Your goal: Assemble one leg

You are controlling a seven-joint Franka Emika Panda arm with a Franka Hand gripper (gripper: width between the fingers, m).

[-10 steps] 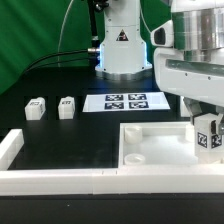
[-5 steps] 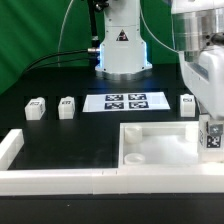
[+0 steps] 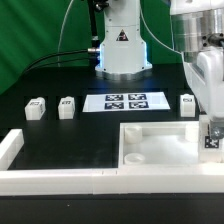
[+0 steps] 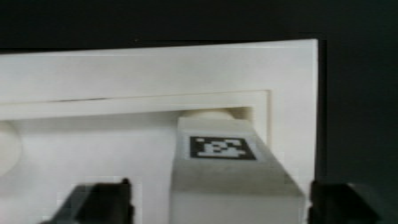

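My gripper (image 3: 211, 128) is at the exterior view's right, part open around the leg (image 3: 212, 141), a small white block with a black-and-white tag. The leg stands upright in the right end of the white tray (image 3: 160, 152). In the wrist view the leg (image 4: 224, 150) stands between my dark fingers (image 4: 100, 201), in the tray's (image 4: 125, 80) inner corner. My gripper (image 4: 226, 205) sits at the picture's edge.
Three loose legs lie on the black table: two at the exterior view's left (image 3: 35, 108) (image 3: 67, 107) and one at the right (image 3: 187, 103). The marker board (image 3: 125, 101) lies in front of the arm's base. A white rail (image 3: 60, 178) runs along the front.
My gripper has turned in place and is opening around the leg. This uncovered the loose leg behind it on the right.
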